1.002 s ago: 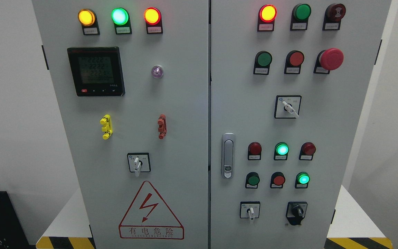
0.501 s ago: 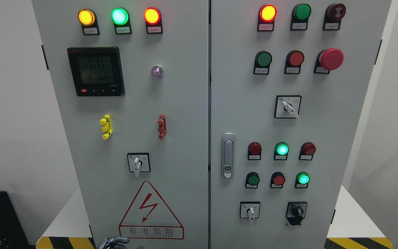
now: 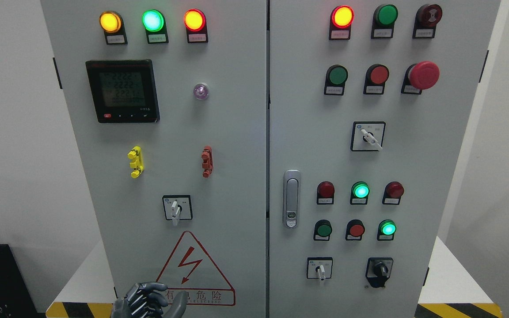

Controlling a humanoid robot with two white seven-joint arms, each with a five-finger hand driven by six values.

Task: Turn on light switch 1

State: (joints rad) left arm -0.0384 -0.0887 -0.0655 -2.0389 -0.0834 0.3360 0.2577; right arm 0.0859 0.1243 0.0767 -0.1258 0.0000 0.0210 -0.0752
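— Plainly, what is cut off or hard to read?

— Only part of the left hand (image 3: 142,301) is seen, at the bottom edge, in front of the left door of the cabinet (image 3: 237,132) and over the lower left corner of the warning triangle (image 3: 192,269). Whether it is wide or closed cannot be told, and nothing is seen to be held. The right hand is not shown. The small labels under the controls cannot be read (too fine), so light switch 1 cannot be singled out.

— What can be counted?

— Four selector switches are counted: one white-handled selector (image 3: 175,208) on the left door, just above the triangle and well above the hand, and three on the right door, at (image 3: 368,137), (image 3: 320,268) and (image 3: 379,268) (the last is black). One meter (image 3: 123,90), one door handle (image 3: 291,198) and one red mushroom button (image 3: 423,75) are seen. Three lamps are lit along the left door's top.
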